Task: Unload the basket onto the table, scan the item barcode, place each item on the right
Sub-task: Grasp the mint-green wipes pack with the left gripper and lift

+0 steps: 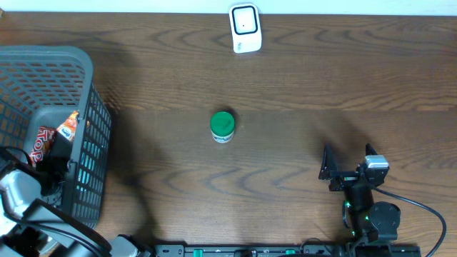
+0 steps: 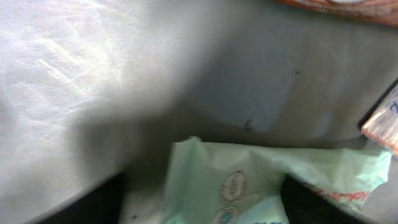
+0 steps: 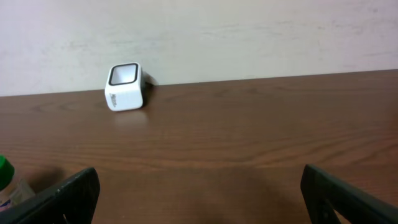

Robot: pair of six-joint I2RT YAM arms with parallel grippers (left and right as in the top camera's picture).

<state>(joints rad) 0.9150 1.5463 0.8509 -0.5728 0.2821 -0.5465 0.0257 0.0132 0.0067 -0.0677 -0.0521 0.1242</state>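
In the left wrist view a pale green packet (image 2: 249, 180) lies on the grey basket floor (image 2: 261, 93). My left gripper (image 2: 202, 208) stands over it, one dark finger (image 2: 93, 202) to its left and the other (image 2: 311, 202) over its middle. The jaws are apart, and a small gap shows on the left side. Overhead, that gripper (image 1: 53, 158) is down inside the grey basket (image 1: 93, 78). The white scanner (image 1: 245, 27) stands at the table's far edge and also shows from the right wrist (image 3: 124, 86). My right gripper (image 1: 348, 163) (image 3: 199, 196) is open and holds nothing.
A small bottle with a green cap (image 1: 223, 127) stands mid-table, and a sliver of it (image 3: 5, 180) shows at the left edge of the right wrist view. A red packet (image 1: 41, 143) and an orange-white one (image 1: 69, 126) lie in the basket. A box corner (image 2: 382, 124) sits right of the green packet.
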